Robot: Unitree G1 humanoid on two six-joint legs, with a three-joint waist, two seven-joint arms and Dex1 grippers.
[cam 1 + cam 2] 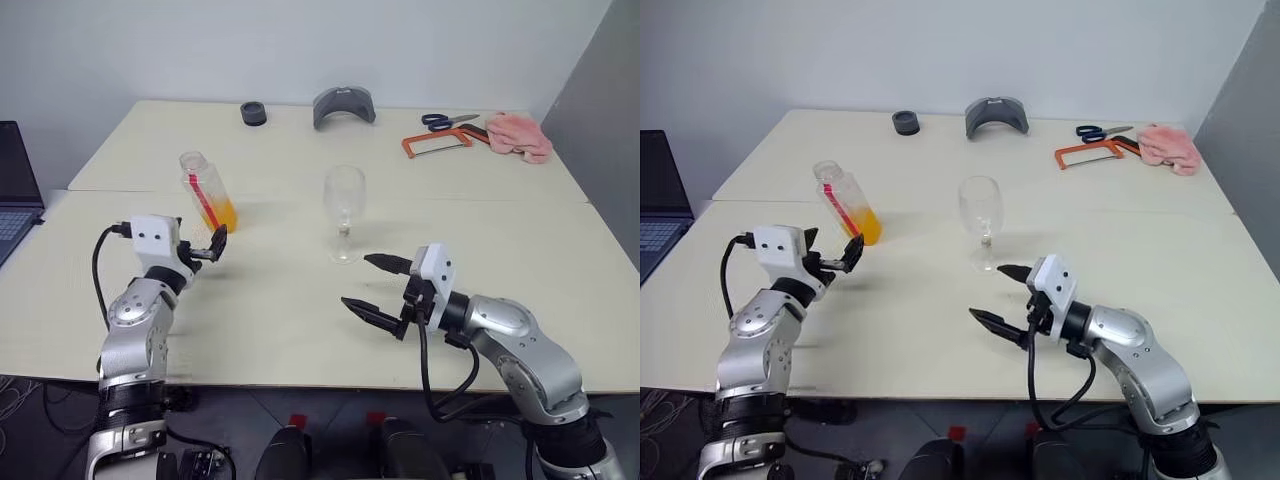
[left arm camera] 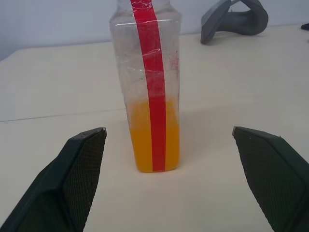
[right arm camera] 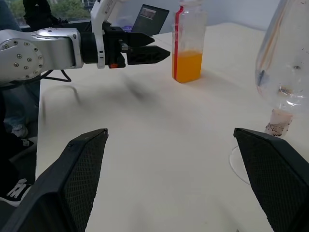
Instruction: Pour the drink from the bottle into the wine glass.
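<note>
We see a cream worktop (image 1: pixel 300 310) against a pale wall (image 1: pixel 300 50), bottle (image 1: pixel 207 190), wine glass (image 1: pixel 344 212), laptop (image 1: pixel 15 190) at its left, both arms' fingers (image 1: pixel 216 243) spread apart, gripping nothing

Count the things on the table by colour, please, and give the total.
Clear: 2, the bottle and the wine glass
Grey or black: 2, the round black piece and the grey curved piece
Orange: 1, the hacksaw
Blue: 1, the scissors
Pink: 1, the cloth
Total: 7

bottle (image 1: pixel 207 191) left of wine glass (image 1: pixel 344 209) | both on table (image 1: pixel 280 310)
</note>
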